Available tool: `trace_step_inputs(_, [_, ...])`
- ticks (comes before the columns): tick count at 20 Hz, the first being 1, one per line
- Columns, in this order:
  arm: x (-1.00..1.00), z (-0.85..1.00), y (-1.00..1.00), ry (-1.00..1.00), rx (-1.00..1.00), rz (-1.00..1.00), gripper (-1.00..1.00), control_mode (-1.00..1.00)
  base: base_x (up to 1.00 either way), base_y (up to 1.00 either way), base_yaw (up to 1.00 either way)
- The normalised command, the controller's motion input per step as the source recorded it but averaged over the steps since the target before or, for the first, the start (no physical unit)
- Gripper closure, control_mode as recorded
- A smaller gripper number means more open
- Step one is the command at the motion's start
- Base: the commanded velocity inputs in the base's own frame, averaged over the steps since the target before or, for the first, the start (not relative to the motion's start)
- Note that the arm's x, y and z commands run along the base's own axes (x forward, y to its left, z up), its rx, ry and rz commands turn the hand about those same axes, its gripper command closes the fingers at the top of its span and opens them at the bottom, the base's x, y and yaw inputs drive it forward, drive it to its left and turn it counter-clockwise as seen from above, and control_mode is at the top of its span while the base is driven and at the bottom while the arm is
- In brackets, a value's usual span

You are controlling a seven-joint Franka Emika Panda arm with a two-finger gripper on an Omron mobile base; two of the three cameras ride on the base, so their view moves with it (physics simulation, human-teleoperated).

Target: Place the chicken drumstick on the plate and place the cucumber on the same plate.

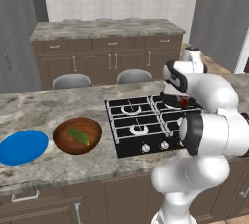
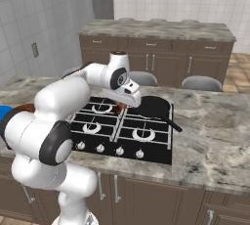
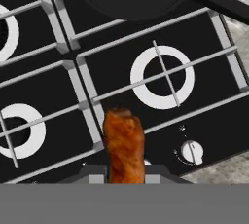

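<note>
Drumstick grip looks firm: the gripper (image 3: 125, 179), nearly closed, pinches the chicken drumstick (image 3: 124, 142) above the stove (image 3: 160, 79). Light, probably greasy meat; holding its thick middle seems safest.

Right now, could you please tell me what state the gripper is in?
Gripper: shut on the chicken drumstick, above the stove.

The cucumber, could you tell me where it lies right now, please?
The cucumber lies in the wooden bowl on the counter in the left base view, between the blue plate and the stove.
</note>
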Motion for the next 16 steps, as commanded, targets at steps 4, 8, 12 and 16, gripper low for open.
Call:
trace_step_inputs(4, [-0.48, 0.25, 0.24, 0.0, 0.0, -0.01, 1.0, -1.0, 0.0, 0.0, 0.0])
trace_step_inputs(8, [-0.46, 0.16, 0.26, 0.0, 0.0, 0.0, 1.0, -1.0, 0.0, 0.0, 0.0])
trace_step_inputs(12, [-0.44, 0.09, 0.28, 0.0, 0.0, 0.0, 1.0, -1.0, 0.0, 0.0, 0.0])
trace_step_inputs(16, [-0.37, 0.01, 0.28, 0.0, 0.0, 0.0, 1.0, -1.0, 0.0, 0.0, 0.0])
